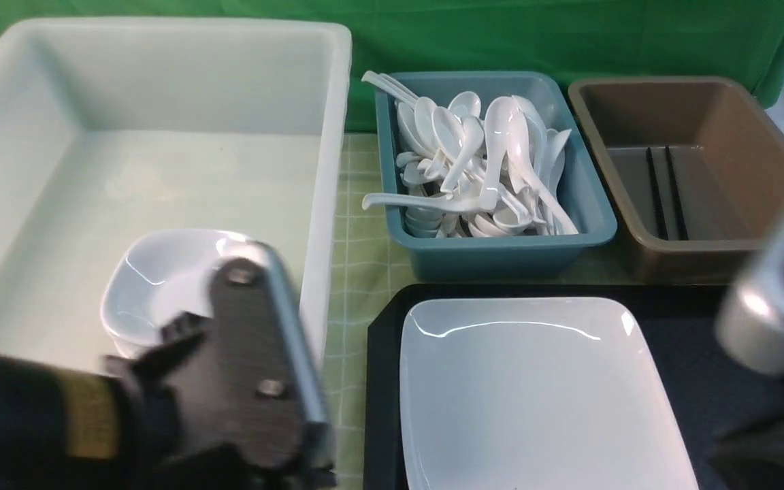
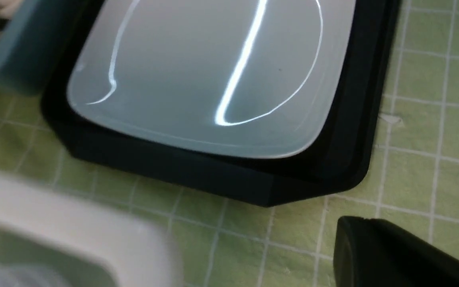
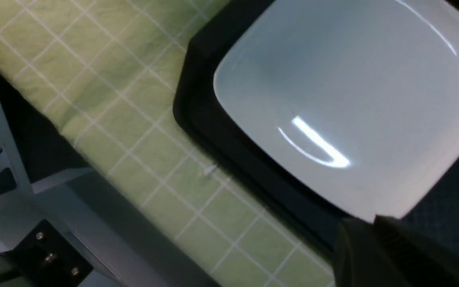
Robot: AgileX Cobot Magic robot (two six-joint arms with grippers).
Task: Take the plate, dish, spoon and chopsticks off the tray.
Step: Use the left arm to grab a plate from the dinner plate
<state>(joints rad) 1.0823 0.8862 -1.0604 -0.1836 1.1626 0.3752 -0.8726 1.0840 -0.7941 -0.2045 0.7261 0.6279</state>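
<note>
Black chopsticks [image 1: 656, 194] parallel, pointing front-to-back

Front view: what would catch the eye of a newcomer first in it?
The large white plate lies on the black tray at the near centre. Behind it, a teal bin is heaped with white spoons. To the left, a big white tub holds small white dishes.

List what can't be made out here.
Plate, near edge: front view, cut by the frame bottom.
Small dish in white tub: front view, left arm covers its near side.
Right gripper: right wrist view, only a dark blurred bit shows; open or shut unclear.
</note>
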